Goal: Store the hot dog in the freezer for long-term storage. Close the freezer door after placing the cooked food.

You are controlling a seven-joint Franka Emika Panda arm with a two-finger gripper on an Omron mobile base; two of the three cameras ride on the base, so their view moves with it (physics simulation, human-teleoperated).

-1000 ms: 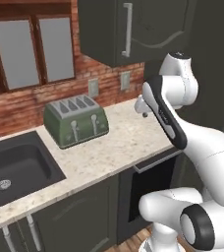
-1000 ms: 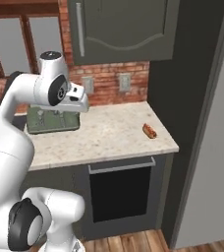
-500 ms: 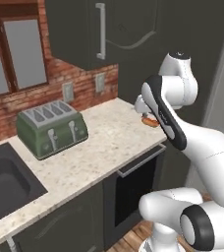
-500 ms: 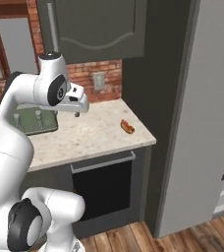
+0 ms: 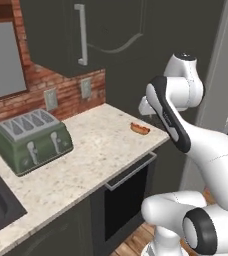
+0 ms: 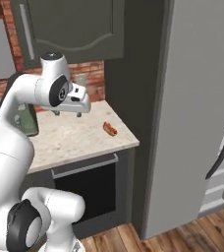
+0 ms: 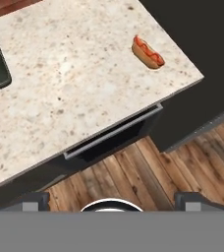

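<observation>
Hand view looks down on the speckled counter (image 7: 74, 83), with the hot dog (image 7: 147, 51) lying near the counter's corner at about one o'clock from the claw (image 7: 109, 199); the claw hangs well apart from it, above the wood floor (image 7: 148, 172), fingers spread wide and holding nothing. No writing or brand is readable anywhere. From the left base view, a green toaster (image 5: 30, 140) sits at nine o'clock from the hot dog (image 5: 140, 128)
</observation>
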